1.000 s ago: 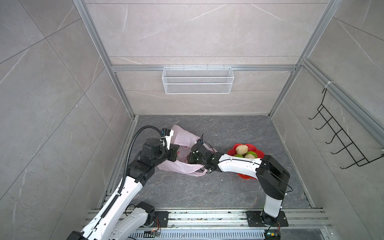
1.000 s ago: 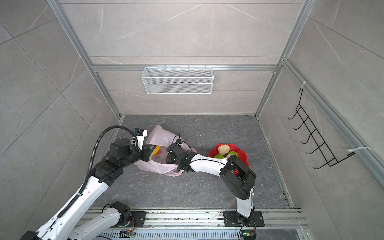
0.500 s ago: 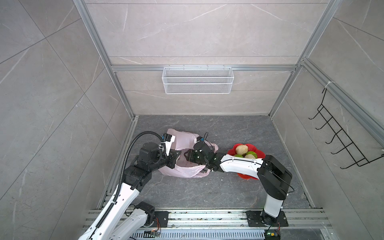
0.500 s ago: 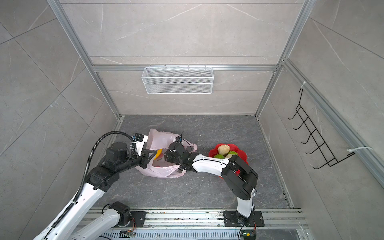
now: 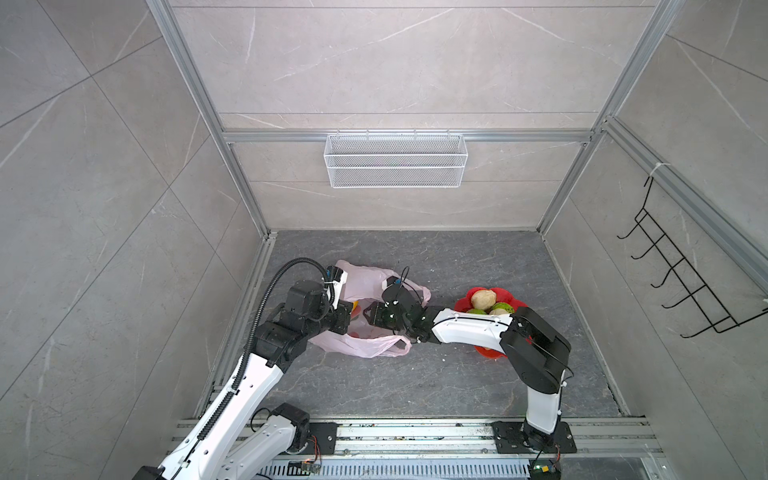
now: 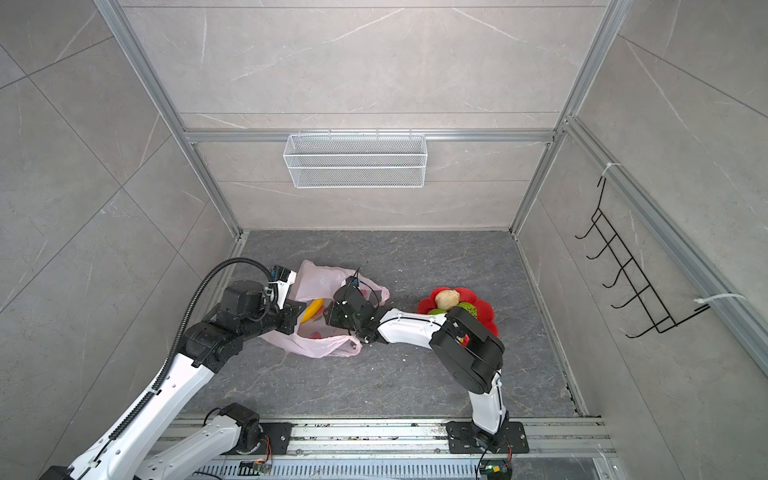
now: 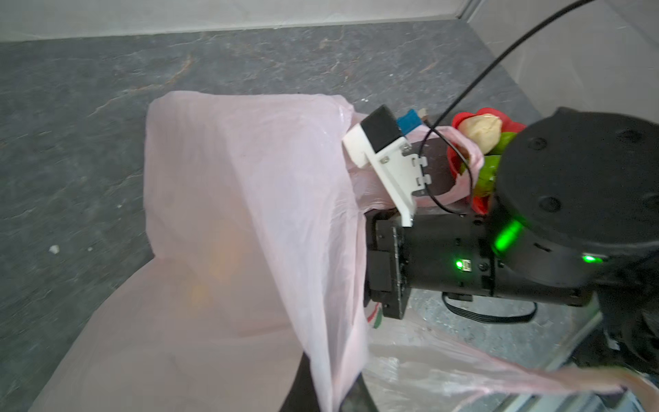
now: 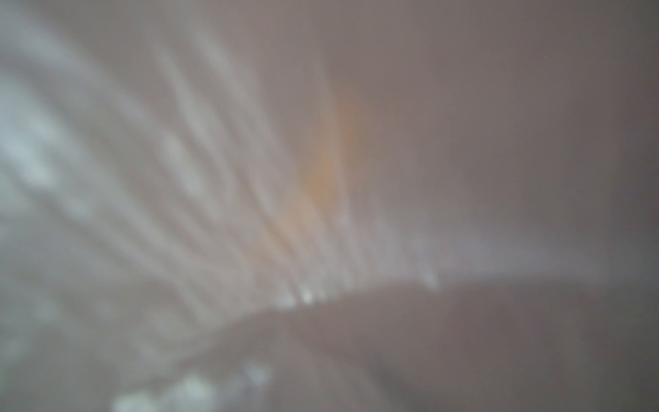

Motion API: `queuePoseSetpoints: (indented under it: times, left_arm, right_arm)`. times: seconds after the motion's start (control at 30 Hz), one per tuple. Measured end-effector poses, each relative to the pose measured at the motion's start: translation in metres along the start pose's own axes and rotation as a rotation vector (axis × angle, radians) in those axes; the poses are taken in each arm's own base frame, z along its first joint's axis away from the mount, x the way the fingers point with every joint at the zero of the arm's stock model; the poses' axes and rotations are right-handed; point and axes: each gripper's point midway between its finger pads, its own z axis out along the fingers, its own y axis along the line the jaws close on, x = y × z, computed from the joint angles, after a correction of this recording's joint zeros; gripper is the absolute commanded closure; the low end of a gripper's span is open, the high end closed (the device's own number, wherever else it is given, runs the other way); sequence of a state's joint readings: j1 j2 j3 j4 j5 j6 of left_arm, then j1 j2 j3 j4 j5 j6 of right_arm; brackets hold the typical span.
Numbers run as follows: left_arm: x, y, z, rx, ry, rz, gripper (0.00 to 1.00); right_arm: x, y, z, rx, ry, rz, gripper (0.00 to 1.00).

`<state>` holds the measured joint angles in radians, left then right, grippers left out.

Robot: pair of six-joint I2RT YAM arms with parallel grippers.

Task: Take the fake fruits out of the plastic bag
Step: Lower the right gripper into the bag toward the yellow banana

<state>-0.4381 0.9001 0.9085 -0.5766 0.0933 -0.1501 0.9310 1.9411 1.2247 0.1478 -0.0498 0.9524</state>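
Up above the floor point(image 5: 457, 374), my left gripper point(image 5: 348, 320) is pinching the plastic bag point(image 5: 365, 286), pulling it wider now, so the banana point(image 6: 312, 309) is showing. My right gripper point(image 5: 371, 319) is reaching inside; open or closed, I cannot tell.

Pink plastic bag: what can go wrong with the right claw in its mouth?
The right wrist view shows only blurred film, so the right claw may pinch the thin pale-pink plastic bag instead of the long yellow banana.
The left claw holds the bag's rim; a hard pull could tear the film or free it.
The right forearm crosses the red flower-shaped plate and may bump it.
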Motion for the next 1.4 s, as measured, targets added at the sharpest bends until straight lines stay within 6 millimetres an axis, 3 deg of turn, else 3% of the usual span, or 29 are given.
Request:
queuePoseSetpoints:
  times: [0.17, 0.4, 1.03, 1.13, 1.27, 1.4]
  left_arm:
    - [0.002, 0.015, 0.011, -0.077, 0.002, -0.009, 0.96]
    - [0.008, 0.022, 0.026, -0.098, 0.012, 0.003, 0.96]
    - [-0.009, 0.037, 0.029, -0.142, -0.063, -0.003, 0.97]
    - [-0.011, 0.032, 0.026, -0.117, -0.084, 0.000, 0.97]
    - [-0.011, 0.022, 0.014, -0.062, -0.123, 0.011, 0.96]
    - [-0.012, 0.009, 0.004, 0.005, -0.152, 0.031, 0.96]
  right_arm:
    - [0.019, 0.007, 0.005, -0.005, 0.043, -0.068, 0.65]
    - [0.026, 0.040, 0.002, -0.060, 0.054, -0.191, 0.65]
    - [0.065, 0.034, -0.007, -0.046, 0.226, -0.319, 0.65]
    - [0.060, 0.040, -0.006, -0.045, 0.224, -0.322, 0.65]
    - [0.032, 0.064, 0.009, -0.082, 0.174, -0.313, 0.64]
    - [0.005, 0.073, 0.027, -0.081, 0.139, -0.299, 0.62]
